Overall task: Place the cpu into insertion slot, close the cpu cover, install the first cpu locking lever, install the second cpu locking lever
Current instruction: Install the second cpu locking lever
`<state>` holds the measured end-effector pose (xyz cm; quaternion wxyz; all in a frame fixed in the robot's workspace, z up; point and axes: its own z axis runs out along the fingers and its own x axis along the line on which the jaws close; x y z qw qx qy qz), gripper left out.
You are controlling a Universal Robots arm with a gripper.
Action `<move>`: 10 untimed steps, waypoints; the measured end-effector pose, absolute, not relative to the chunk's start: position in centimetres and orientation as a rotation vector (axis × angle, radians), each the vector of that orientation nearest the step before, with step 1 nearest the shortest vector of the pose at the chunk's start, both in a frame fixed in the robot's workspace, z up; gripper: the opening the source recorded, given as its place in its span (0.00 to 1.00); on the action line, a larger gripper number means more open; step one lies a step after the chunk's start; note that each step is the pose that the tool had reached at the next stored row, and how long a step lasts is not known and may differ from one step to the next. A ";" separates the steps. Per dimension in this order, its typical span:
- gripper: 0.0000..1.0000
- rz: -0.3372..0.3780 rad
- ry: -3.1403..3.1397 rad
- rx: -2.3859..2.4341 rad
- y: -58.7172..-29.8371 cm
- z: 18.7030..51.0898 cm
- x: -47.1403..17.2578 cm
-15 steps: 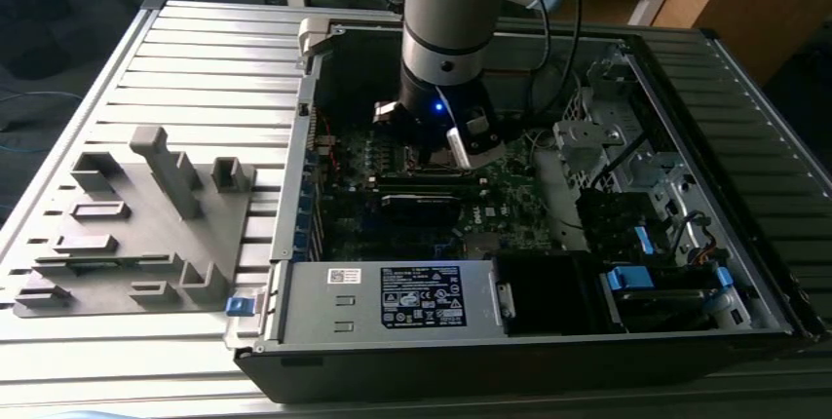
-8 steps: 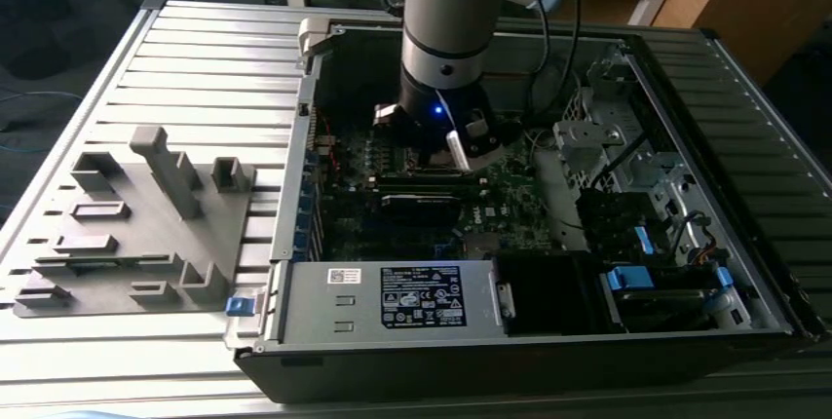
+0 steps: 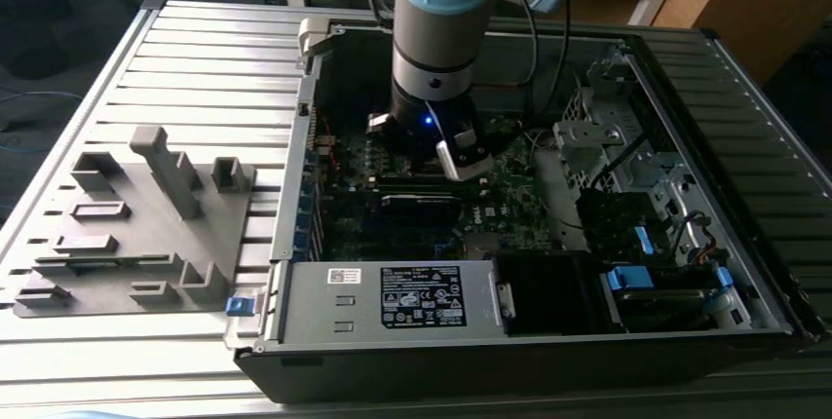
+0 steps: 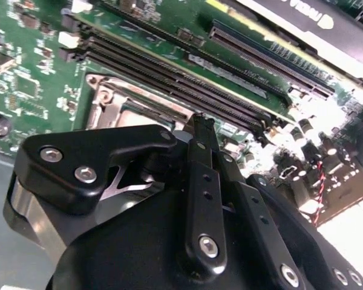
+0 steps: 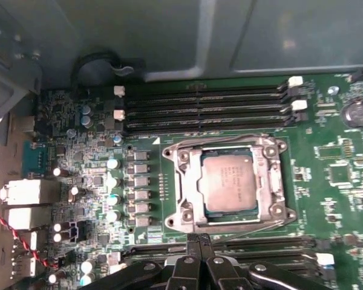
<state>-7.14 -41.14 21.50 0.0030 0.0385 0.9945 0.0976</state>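
One cpu (image 5: 228, 179) lies near end effector (image 5: 198, 239).

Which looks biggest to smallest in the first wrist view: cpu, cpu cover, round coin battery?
1. cpu cover, the metal frame around the chip.
2. cpu, the square chip seated inside it.
3. coin battery, clearly the smallest.

— What lies beside the computer case (image 3: 390, 341)?
— A grey fixture block (image 3: 136, 234) on the slatted worktop (image 3: 195, 58), toward the exterior view's left.
— And on the board?
— Long black memory slots (image 5: 206, 109), a red-and-black wire (image 5: 18, 232).
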 end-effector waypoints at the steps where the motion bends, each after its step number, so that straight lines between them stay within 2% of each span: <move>1: 0.11 0.306 3.118 0.121 -41.1 21.3 -7.3; 10: 0.11 0.305 3.118 0.120 -41.1 20.8 -7.5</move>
